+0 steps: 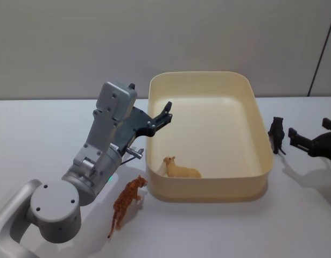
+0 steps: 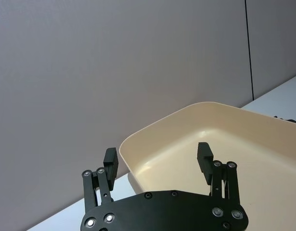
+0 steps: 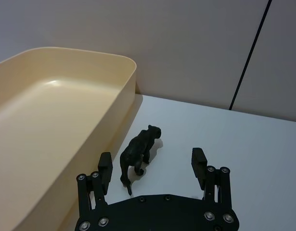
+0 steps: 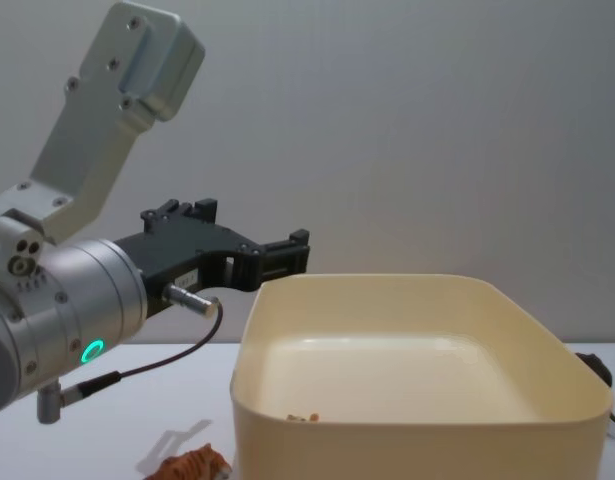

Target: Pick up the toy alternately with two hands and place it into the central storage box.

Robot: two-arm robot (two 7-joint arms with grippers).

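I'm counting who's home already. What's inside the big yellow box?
One tan toy animal lies in the storage box, near its front left corner. The rest of the visible floor is bare. The front wall covers the toy's underside and a strip of floor.

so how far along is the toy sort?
Done: one tan toy lies in the box. In hand: nothing gripped. The left pincer is open and empty over the box's left rim; the right pincer is open, facing the black toy right of the box. Left: the black toy and the orange tiger, both on the table.
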